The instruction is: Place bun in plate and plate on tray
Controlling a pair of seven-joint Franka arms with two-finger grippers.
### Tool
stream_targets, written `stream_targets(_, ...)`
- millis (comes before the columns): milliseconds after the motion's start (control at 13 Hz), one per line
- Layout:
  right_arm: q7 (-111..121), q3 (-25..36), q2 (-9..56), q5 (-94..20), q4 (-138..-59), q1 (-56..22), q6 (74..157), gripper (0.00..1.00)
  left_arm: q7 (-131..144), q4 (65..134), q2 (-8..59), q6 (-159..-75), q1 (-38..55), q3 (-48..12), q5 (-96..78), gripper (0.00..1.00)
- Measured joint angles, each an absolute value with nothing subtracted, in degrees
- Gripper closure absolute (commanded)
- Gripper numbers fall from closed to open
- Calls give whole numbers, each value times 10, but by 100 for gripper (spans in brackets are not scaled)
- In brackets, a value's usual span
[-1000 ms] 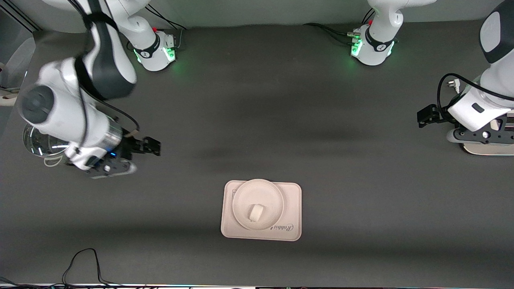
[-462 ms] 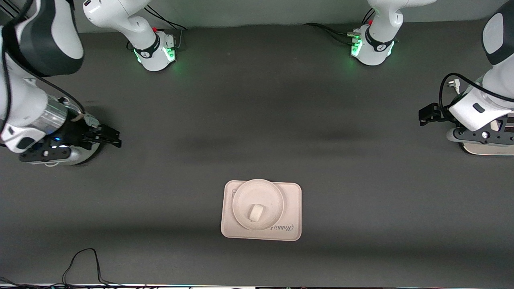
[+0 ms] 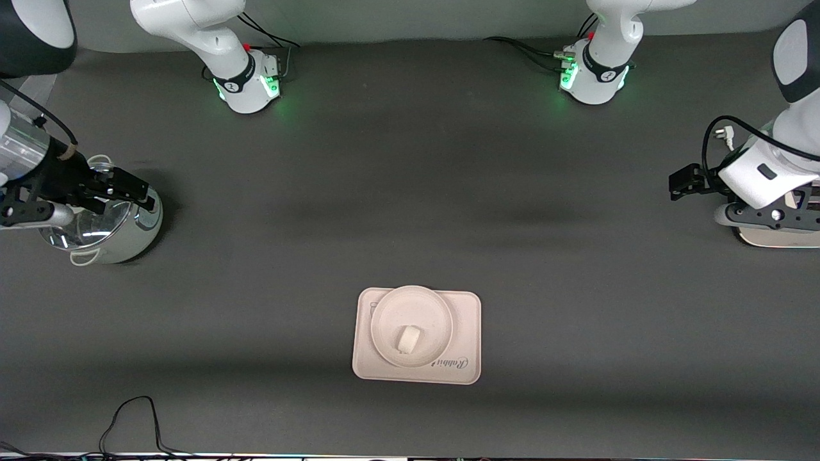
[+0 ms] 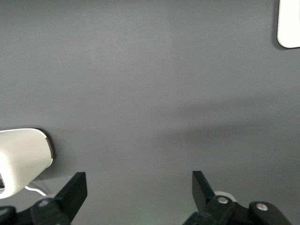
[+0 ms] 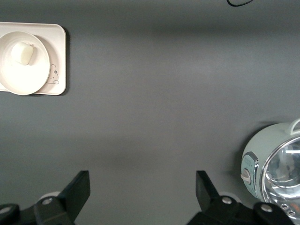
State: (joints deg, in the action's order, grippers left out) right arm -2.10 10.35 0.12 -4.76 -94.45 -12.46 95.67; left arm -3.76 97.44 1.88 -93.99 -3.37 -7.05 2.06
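Observation:
The bun lies in the round plate, and the plate sits on the rectangular tray at the middle of the table, toward the front camera. The right wrist view also shows the bun, the plate and the tray. My right gripper is open and empty over a pot at the right arm's end of the table, its fingers wide apart in its wrist view. My left gripper is open and empty at the left arm's end, its jaws wide in its wrist view.
A pale green pot with a glass lid stands under my right gripper and shows in the right wrist view. A white appliance sits under the left arm. A black cable loops near the front edge.
The right arm has swung away from the table's middle toward its own end, and its gripper is now over the pot. The left arm has barely moved. Bun, plate and tray are unmoved.

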Motion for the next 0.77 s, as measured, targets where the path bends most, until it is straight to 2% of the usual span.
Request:
stream_targets(308,-21,-13,1,-47,-951,-15,956,0,-38,965,11,-938,-37,-68,-5,0)
stream_targets(769,-21,-26,1,-46,-966,7,956,0,-38,961,-16,-927,-39,-58,-12,0)
